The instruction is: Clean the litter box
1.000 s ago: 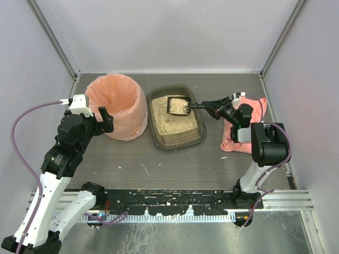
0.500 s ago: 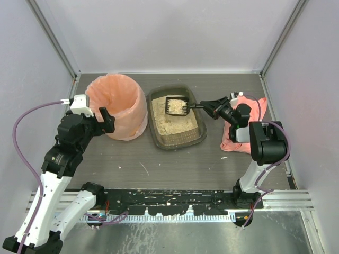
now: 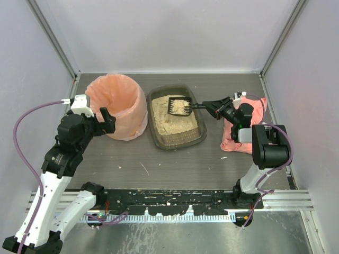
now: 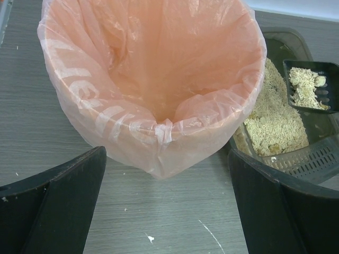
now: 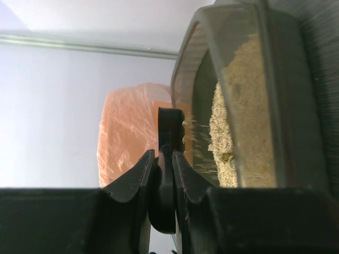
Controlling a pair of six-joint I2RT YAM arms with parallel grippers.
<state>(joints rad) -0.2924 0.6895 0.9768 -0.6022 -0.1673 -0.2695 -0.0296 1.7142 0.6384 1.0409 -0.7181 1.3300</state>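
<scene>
Right wrist view shows our right gripper [image 5: 163, 159] clamped hard on the handle of the black scoop [image 5: 169, 127], its fingers [image 5: 135, 177] pinched together around it. From above, that arm reaches low across a pink cloth [image 3: 231, 144]. It holds the scoop, loaded with litter [image 3: 181, 104], over the litter box [image 3: 179, 142] just ahead of its fingertips. Our left gripper [image 3: 107, 120] stands spread wide, holding nothing, aimed at the peach-lined bin [image 3: 128, 126] just ahead, with the litter box beyond to its right.

Overhead, wrist close-ups — litter box [image 3: 178, 145] shared
</scene>
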